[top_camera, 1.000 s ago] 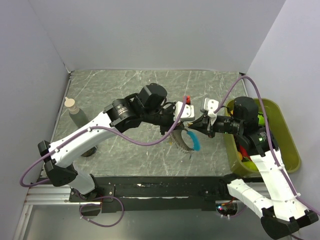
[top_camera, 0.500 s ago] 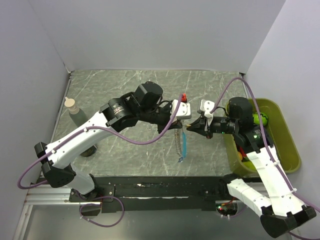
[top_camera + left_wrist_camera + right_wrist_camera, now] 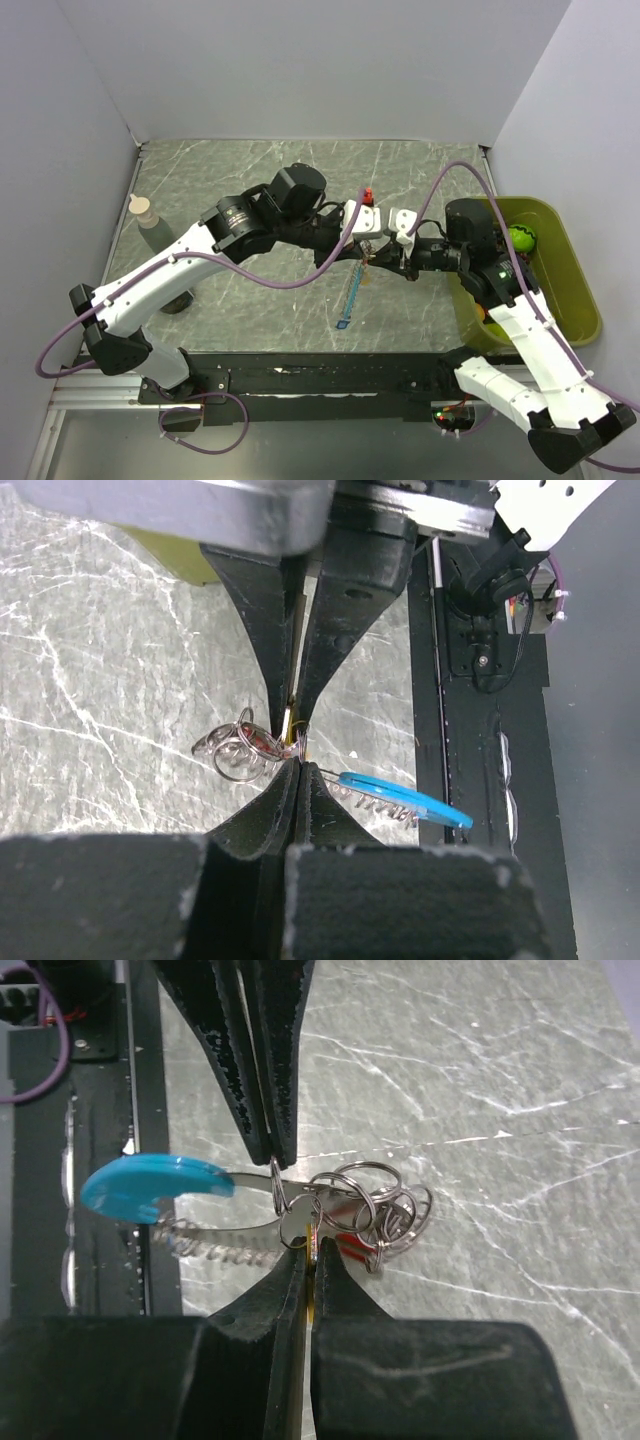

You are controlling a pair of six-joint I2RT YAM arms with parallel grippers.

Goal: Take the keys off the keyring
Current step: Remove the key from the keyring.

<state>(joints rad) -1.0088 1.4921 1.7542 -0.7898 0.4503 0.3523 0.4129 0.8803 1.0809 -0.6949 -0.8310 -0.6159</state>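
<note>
Top external, swept from the desk's left edge to its right. Passed a bottle [image 3: 143,214] by the left edge, well apart from the work. Found the left gripper [image 3: 362,246] near the desk's middle, pinched narrow on the keyring [image 3: 370,1200] and holding it off the desk. Saw the light-blue strip [image 3: 351,297] dangling from that bunch toward the near edge, a short chain [image 3: 225,1250] beside it. Met the right gripper [image 3: 385,256] tip to tip with the left, likewise clamped tight on a thin brassy piece of the same keyring. Ended at a green bin [image 3: 575,262] on the right edge. Judged the task barely begun: saw strip and rings all joined, nothing lying loose. Compared with half a second before, noted the right gripper closer in and the strip swung from nearly plumb to a slant toward the near-left corner.
</note>
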